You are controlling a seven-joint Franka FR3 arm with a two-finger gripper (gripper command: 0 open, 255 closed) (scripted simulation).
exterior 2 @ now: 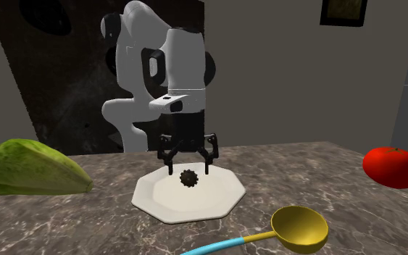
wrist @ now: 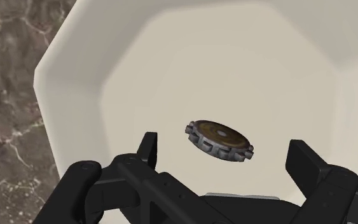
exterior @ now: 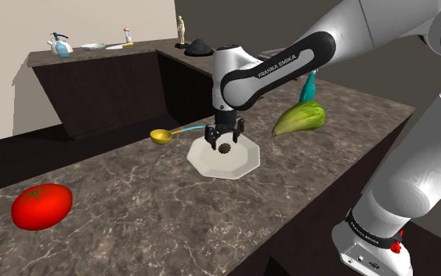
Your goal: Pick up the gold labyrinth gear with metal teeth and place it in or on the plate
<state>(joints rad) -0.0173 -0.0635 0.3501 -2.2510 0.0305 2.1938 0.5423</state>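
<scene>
Gold gear [wrist: 220,141] (unheld) below end effector [exterior 2: 188,169]

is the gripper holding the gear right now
No: in the wrist view the gripper is open, with bare plate showing between each finger and the gear.

Soft, even light falls on the dark marble counter [exterior: 132,196]; the white plate [exterior: 244,161] reads brightest, the wall [exterior 2: 282,80] behind the plate dim, every edge crisp.

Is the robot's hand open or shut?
Open. The hand has its two fingers wide apart over the plate, and the gear is between them with neither touching it.
</scene>
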